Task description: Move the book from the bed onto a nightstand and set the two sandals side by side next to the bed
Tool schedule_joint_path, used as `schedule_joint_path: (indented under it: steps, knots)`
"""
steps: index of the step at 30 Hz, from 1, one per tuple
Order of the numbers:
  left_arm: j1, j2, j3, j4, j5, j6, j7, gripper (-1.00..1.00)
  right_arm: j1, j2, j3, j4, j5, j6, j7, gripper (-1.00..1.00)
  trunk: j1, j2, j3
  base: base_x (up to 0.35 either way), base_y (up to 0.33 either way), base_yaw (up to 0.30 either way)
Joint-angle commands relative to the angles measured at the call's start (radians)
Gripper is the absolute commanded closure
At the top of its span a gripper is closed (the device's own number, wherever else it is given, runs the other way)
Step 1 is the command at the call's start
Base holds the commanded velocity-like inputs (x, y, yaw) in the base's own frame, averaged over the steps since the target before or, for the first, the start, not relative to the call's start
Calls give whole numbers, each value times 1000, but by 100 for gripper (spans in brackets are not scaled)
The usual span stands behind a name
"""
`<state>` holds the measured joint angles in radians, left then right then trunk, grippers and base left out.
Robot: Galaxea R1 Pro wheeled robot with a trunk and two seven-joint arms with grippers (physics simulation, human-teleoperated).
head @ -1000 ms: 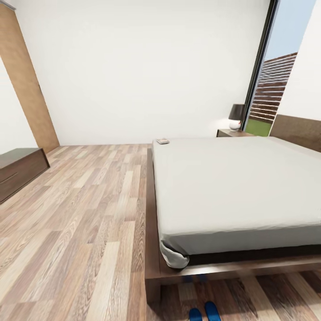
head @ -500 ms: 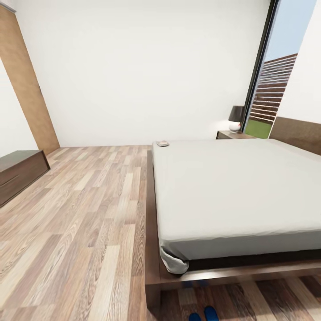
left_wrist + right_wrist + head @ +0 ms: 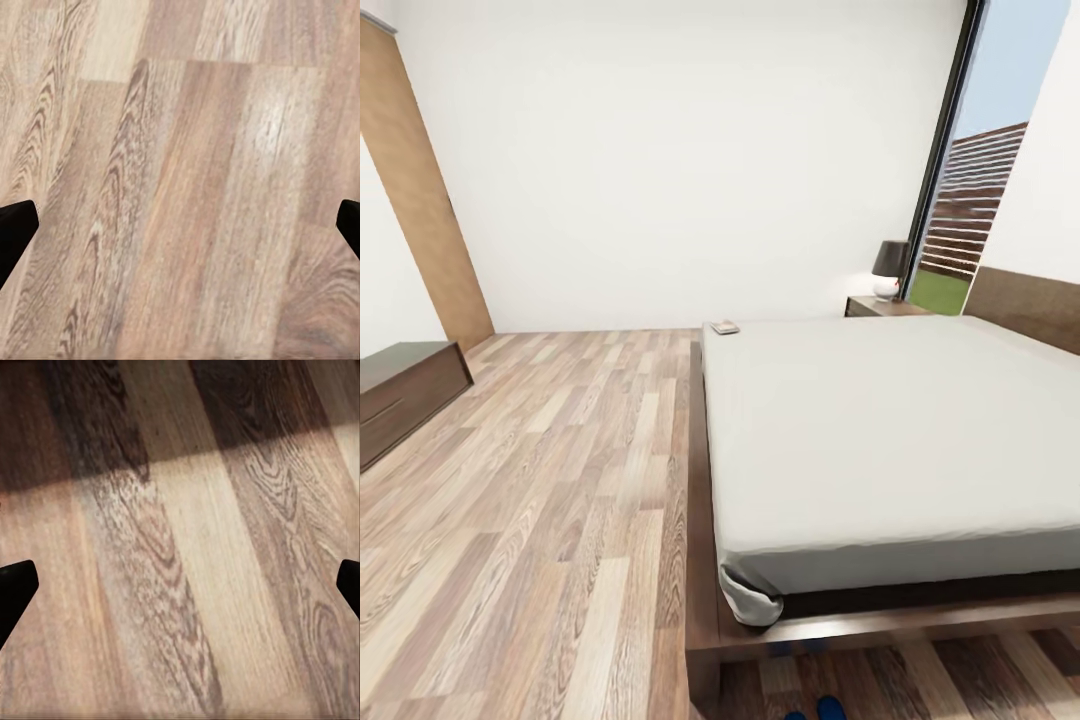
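One book (image 3: 725,327) on the bed's (image 3: 880,430) far corner.

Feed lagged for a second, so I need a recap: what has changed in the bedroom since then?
Only the camera moved: the view shifted, so the sandals slid nearly off the frame's bottom edge. The book stayed at the bed's far corner; both hands stayed open over the floor.

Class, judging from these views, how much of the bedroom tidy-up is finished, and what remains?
Done: nothing yet. The book lies on the bed's far corner, not on the nightstand.
In hand: nothing; the left gripper and right gripper are open over bare floor.
Left: moving the book; checking the sandals, barely visible at the bed's foot.
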<state>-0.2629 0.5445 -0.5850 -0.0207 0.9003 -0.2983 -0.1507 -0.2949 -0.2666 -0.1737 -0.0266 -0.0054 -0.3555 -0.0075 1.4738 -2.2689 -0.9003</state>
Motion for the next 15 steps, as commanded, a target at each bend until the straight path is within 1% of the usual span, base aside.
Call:
schedule_joint_path:
  steps: [1,5,8,9,12,13,15]
  knots:
    - [3,0,-7,1,11,-2,-5,-100,0,-2,-2,2,0,-3,-1,-100,-4,7,2,0,0,0]
    - [9,-2,-7,1,11,-2,-5,-100,2,-4,-1,4,0,-3,-1,-100,-19,35,15,0,0,0]
    - [14,-14,-7,1,11,-2,-4,-100,3,-6,-1,9,0,-3,-1,-100,-31,56,24,0,0,0]
    - [14,-14,-7,1,11,-2,-4,-100,3,-6,-1,9,0,-3,-1,-100,-35,63,27,0,0,0]
    - [16,-36,-7,2,11,-3,-3,-100,6,-7,-1,24,0,-5,-2,-100,-46,84,37,0,0,0]
    - [16,-36,-7,2,11,-3,-3,-100,6,-7,-1,24,0,-5,-2,-100,-50,91,40,0,0,0]
    - [17,-51,-7,2,11,-3,-2,-100,7,-8,-1,36,0,-6,-2,-100,-58,105,46,0,0,0]
